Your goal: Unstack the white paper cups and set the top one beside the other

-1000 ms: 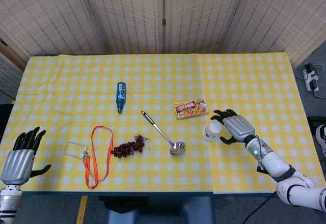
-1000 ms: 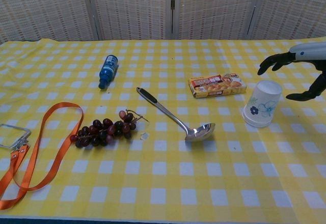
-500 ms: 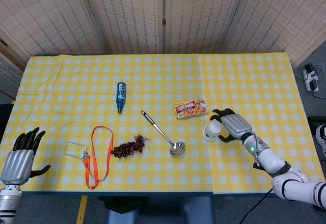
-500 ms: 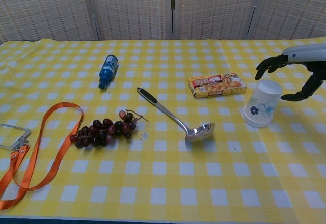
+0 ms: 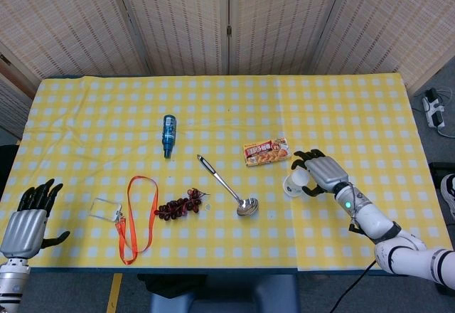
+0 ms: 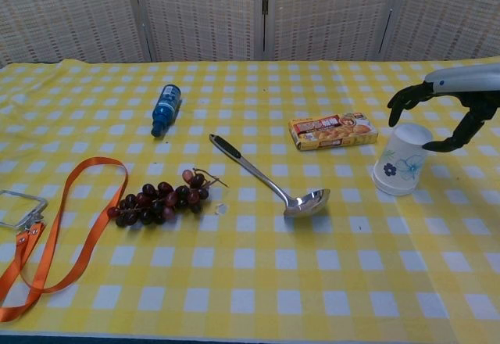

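The white paper cups [image 6: 401,159] stand nested upside down on the yellow checked cloth, right of centre, with a blue flower print on the side; in the head view the cups [image 5: 296,182] are partly covered by my right hand. My right hand [image 6: 442,109] hovers over the cups' top with its fingers [image 6: 403,102] and thumb spread on either side, holding nothing; the same right hand [image 5: 318,173] shows in the head view. My left hand [image 5: 27,217] stays open at the near left table corner, far from the cups.
A snack box [image 6: 332,130] lies just left of the cups, a metal ladle [image 6: 269,176] nearer the middle. Grapes [image 6: 162,198], an orange lanyard [image 6: 55,233] with a badge holder [image 5: 106,208] and a blue bottle [image 6: 165,109] sit on the left half.
My right hand has moved left and closer over the cups, its thumb coming in beside the top. The cups and the left hand have not moved.
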